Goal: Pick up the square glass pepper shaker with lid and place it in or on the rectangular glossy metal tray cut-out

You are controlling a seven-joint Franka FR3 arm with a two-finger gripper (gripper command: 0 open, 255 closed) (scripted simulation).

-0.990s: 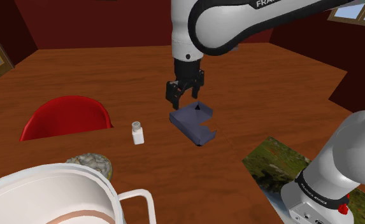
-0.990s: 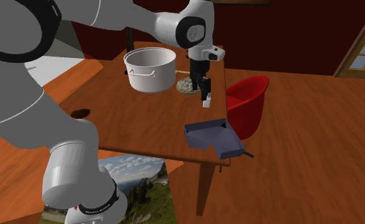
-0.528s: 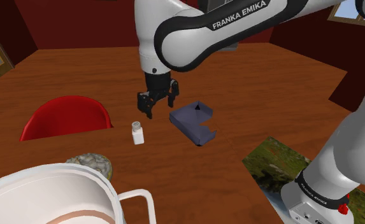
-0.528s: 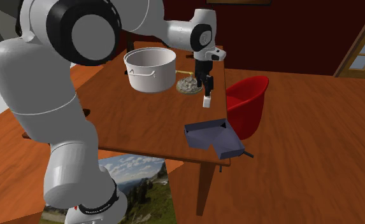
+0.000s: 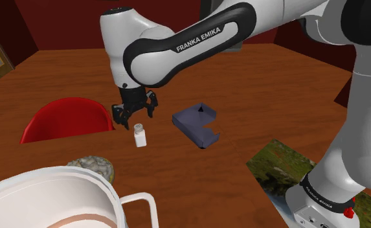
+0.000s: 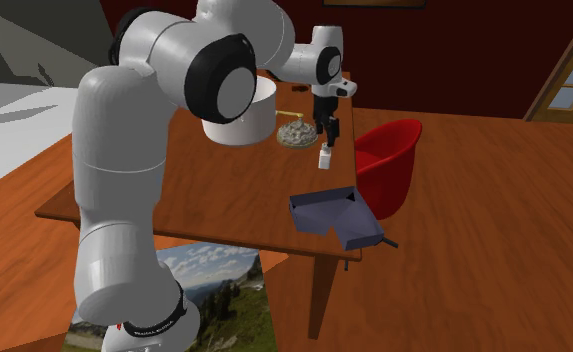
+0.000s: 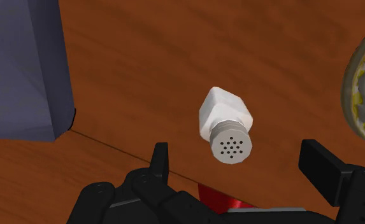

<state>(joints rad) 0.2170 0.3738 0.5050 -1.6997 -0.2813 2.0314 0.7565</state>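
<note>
A small white square shaker (image 5: 140, 135) with a perforated lid was seen standing upright near the table (image 5: 255, 78) edge by the red chair (image 5: 66, 118), just below the gripper (image 5: 133, 116). Its fingers were spread wide and nothing was held. A second earlier the gripper had been positioned above the dark tray (image 5: 197, 124); the shaker was left unmoved.

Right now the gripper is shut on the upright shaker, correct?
Not shut: the wrist view shows the gripper open, its fingers apart and clear of the shaker, hovering above it. The shaker is upright, as you say.
</note>
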